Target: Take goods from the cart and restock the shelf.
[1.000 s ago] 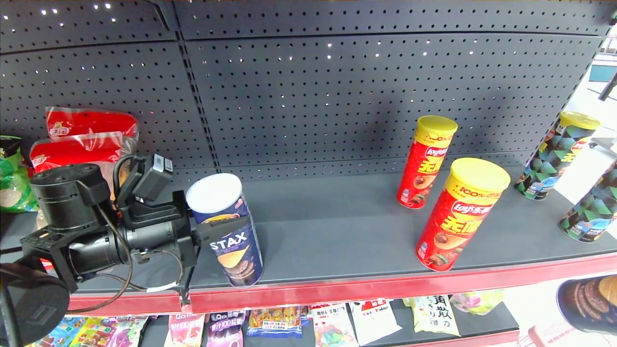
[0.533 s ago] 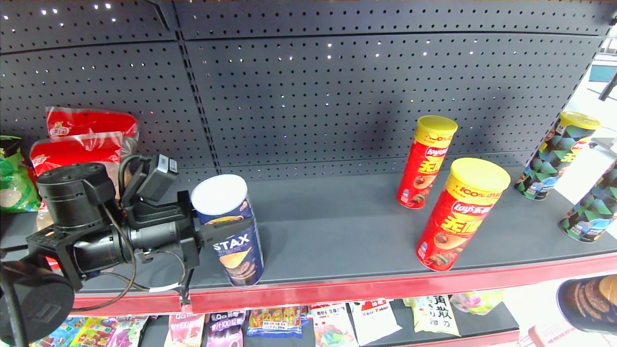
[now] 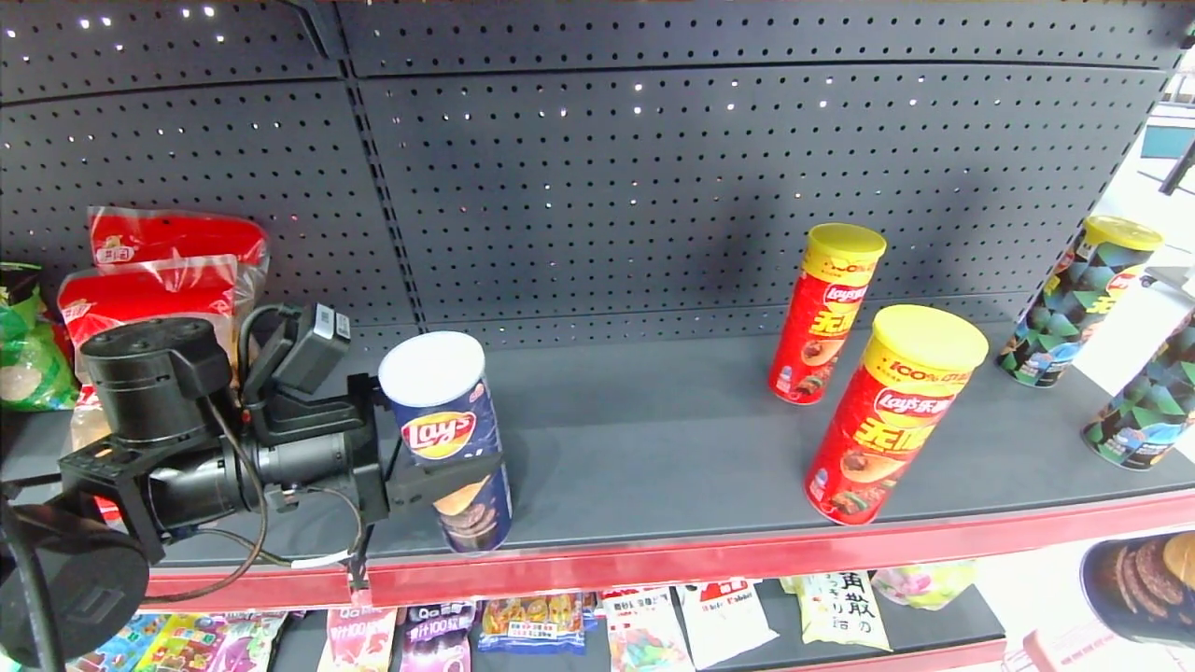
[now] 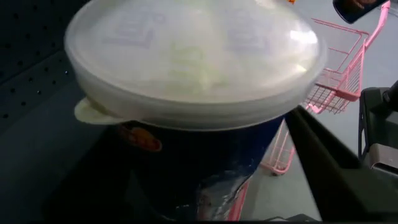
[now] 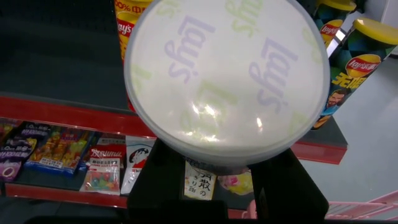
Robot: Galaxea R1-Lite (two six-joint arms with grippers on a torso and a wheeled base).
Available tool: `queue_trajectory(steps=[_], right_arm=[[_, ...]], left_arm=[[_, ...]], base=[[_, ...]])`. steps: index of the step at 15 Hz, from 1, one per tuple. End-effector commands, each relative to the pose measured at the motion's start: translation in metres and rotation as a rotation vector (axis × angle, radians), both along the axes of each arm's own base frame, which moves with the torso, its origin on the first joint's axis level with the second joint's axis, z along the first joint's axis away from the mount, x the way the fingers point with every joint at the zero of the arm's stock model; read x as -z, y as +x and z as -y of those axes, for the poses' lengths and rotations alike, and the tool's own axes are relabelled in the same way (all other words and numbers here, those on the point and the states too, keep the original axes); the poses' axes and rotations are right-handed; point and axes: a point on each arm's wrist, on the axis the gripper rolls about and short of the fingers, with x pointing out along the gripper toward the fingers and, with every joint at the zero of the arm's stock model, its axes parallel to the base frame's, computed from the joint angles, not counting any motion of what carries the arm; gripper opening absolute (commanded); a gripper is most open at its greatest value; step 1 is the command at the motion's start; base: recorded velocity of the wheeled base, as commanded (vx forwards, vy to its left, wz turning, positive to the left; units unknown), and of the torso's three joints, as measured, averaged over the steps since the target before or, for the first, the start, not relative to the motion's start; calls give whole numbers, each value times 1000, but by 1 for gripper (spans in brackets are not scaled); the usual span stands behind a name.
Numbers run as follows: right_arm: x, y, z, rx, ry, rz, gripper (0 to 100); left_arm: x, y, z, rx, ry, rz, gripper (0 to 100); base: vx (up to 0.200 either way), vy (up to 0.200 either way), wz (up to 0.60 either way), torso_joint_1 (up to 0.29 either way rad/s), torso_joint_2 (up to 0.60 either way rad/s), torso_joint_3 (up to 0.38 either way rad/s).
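A dark grey shelf (image 3: 653, 448) with a red front lip and a perforated back panel carries the goods. The left gripper (image 3: 457, 462) has its fingers (image 3: 439, 476) open around the lower half of a blue can (image 3: 439, 411). The can stands upright just behind the lip, left of the shelf's middle. The right gripper (image 5: 221, 186) has its fingers (image 5: 292, 193) clamped on a second can (image 3: 1134, 588), held low at the right, below the shelf's lip. Well to the right of the blue can stand two red cans (image 3: 896, 415), one behind the other, and patterned cans (image 3: 1078, 299) stand beyond them. Red bags (image 3: 159, 271) lean on the back panel behind the left arm. Snack packets (image 3: 644, 625) lie on the lower shelf. A pink cart (image 4: 339, 81) stands in front of the shelf.
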Motion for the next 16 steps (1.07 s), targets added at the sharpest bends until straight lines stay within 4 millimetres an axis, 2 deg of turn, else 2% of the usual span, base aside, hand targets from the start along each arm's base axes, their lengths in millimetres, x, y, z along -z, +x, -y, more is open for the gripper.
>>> queue_trajectory(steps=[1,7,9,14,16], right_arm=[[-2,-1,0,0,1,6,0],[-2,0,0,0,1,5,0],[-4,0,0,0,1,6,0],[-6,-1,0,0,0,13,0],[-6,-1,0,0,0,14,0]], left_arm=[[-3,-2,-1,-4,-3,18,100],[-14,-22,-12,-33,-20,64,100],[-24,-26,-22,-67,-32,94,100],[-51,-39,-25,-65,-97,131,100],[-56,-41,-25,-74,-118,123,100]], base=[[0,0,0,0,0,0],[0,0,0,0,0,0],[0,0,0,0,0,0],[0,0,0,0,0,0],[0,0,0,0,0,0]])
